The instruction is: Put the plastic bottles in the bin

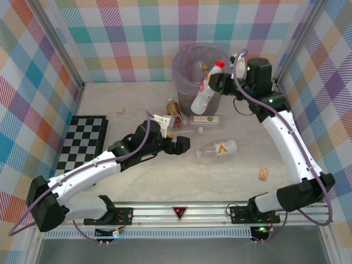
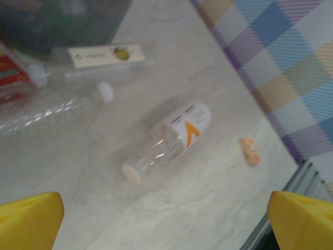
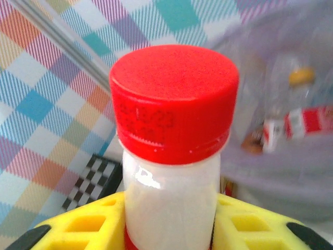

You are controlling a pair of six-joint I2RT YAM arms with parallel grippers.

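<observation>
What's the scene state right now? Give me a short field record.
left tool: open, holding nothing, over the table
right tool: shut on red-capped white bottle, by the bin
inside bin: at least one red-labelled bottle
lying on table: orange-marked bottle, long-label clear bottle, brownish bottle
other: checkerboard, cork block

Bare table point(image 1: 165, 181) is seen along the near edge, broken only by a cork block point(image 1: 263, 173) towards the right edge. The centre is cluttered with lying bottles point(image 1: 220, 148), packed tightest before the bin point(image 1: 184, 69). The bin's near rim is blocked by the right gripper point(image 1: 215, 83) and its red-capped bottle point(image 1: 202, 99); the left edge is taken by a checkerboard point(image 1: 82, 143).
</observation>
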